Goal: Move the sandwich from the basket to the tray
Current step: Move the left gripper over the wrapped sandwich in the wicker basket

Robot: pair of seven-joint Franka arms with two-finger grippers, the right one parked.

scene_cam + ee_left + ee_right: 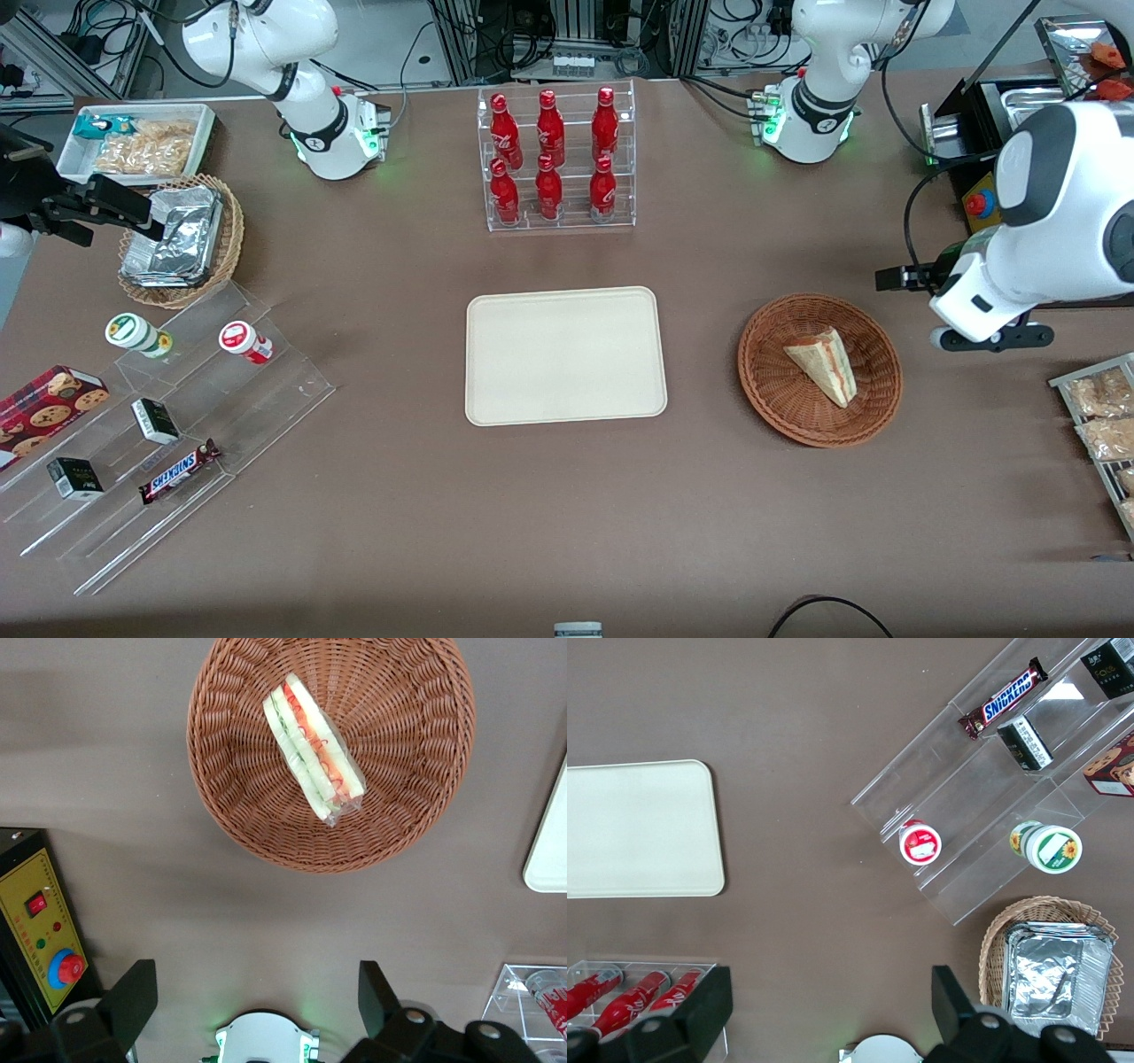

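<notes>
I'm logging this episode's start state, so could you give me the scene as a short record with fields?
sandwich: triangular white-bread sandwich with red and green filling, lying in the basket
basket: round reddish-brown wicker basket, beside the tray toward the working arm's end
tray: flat cream rectangular tray, nothing on it
gripper: left gripper open, held above the table beside the basket, not touching it

The working left arm (1054, 221) has a glossy white shell with dark grey joint bands. Its black two-finger hand (257, 997) has angular black fingers (133, 997), and a green light glows on its white round base (802, 124).
</notes>
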